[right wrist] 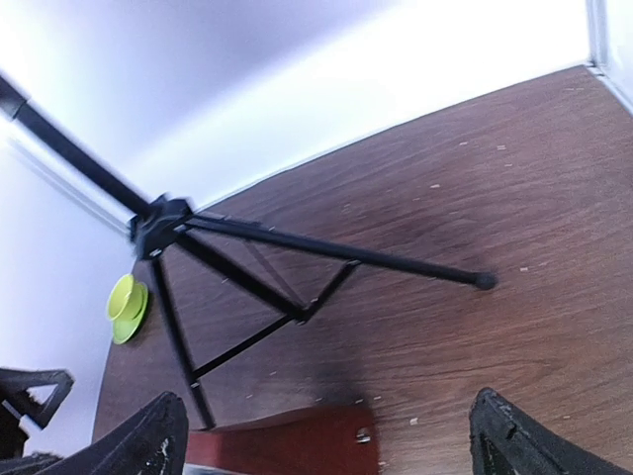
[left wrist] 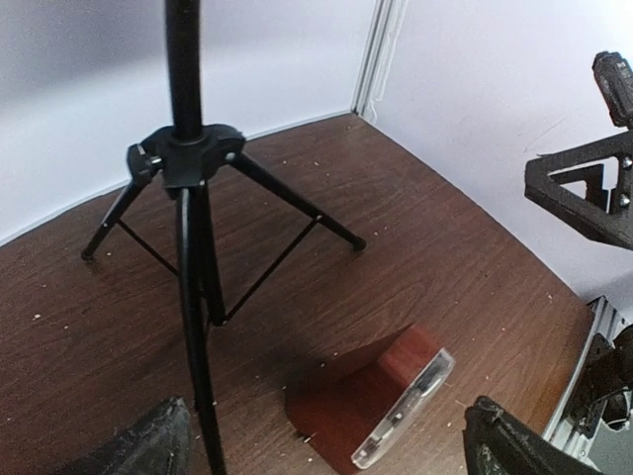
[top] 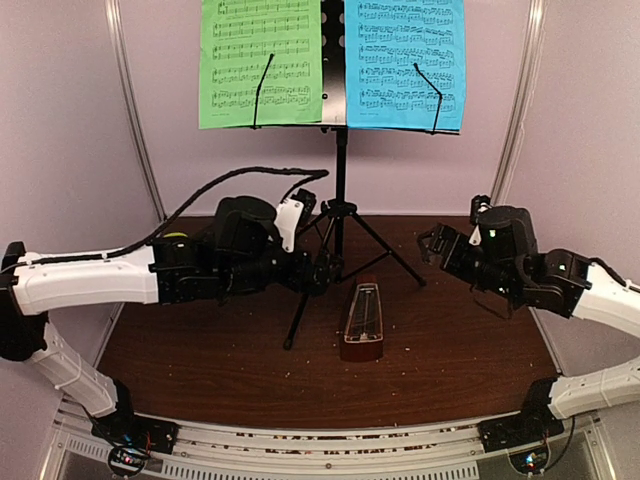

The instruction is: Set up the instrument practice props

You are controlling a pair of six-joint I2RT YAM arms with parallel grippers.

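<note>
The black music stand (top: 341,165) stands at the back centre on its tripod (left wrist: 186,158), which also shows in the right wrist view (right wrist: 158,226). A green sheet (top: 260,62) and a blue sheet (top: 405,62) rest side by side on its desk. The reddish-brown metronome (top: 363,322) stands upright in front of the tripod, clear cover on. My left gripper (top: 320,270) hovers open by the tripod's left legs; its wrist view looks down on the metronome (left wrist: 381,401) between its wide-apart fingers (left wrist: 158,440). My right gripper (top: 437,245) hangs open to the right, holding nothing.
A small lime-green bowl (right wrist: 126,307) sits at the back left, mostly hidden behind my left arm in the top view. Crumbs speckle the dark wooden table (top: 200,370). Pale walls close in on three sides. A tripod foot (right wrist: 483,280) reaches toward the right.
</note>
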